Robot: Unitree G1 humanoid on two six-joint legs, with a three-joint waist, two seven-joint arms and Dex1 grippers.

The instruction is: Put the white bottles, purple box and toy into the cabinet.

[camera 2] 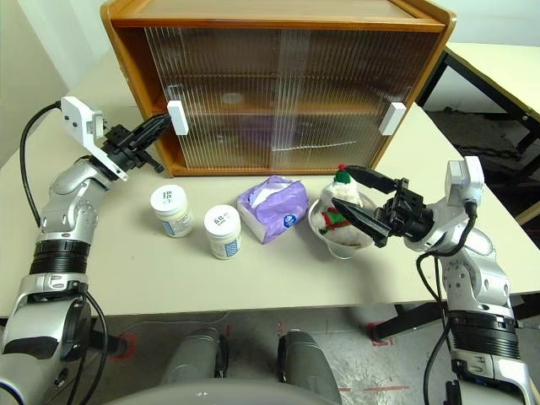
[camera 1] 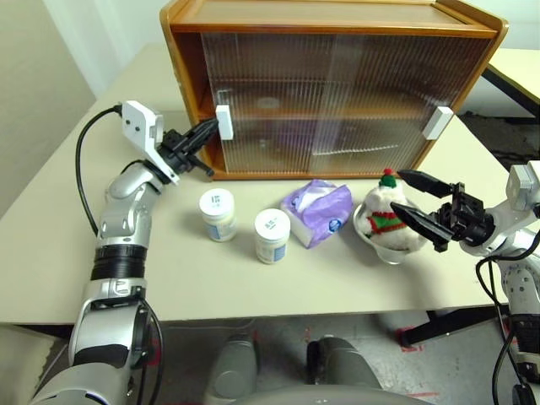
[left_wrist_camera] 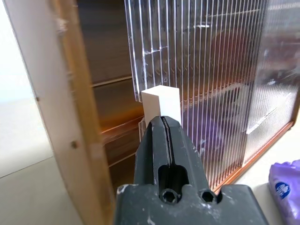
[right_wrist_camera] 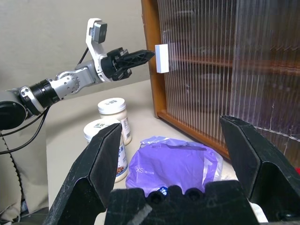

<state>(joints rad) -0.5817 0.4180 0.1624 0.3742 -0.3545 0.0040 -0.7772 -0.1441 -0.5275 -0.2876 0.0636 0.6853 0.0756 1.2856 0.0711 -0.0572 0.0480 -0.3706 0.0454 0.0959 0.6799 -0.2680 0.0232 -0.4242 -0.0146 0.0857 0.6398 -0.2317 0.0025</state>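
Bottle labels are unreadable. Left gripper point(camera 1: 211, 126), fingers pressed together, touches the cabinet's point(camera 1: 337, 17) left door handle point(camera 1: 224, 122). Right gripper point(camera 1: 422, 207), fingers spread, flanks the toy point(camera 1: 386, 215).

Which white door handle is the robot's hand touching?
The handle at the cabinet's left end. The shut left hand has its tips against it, and that door stands slid a bit open. The other handle, at the right end, has nothing near it.

A pale table point(camera 1: 76, 253) carries a wooden cabinet point(camera 1: 329, 17) at the back and, in a row before it, two white bottles point(camera 1: 218, 213), a purple box point(camera 1: 318, 213) and a toy point(camera 1: 387, 213) seated in a clear bowl point(camera 1: 390, 253).
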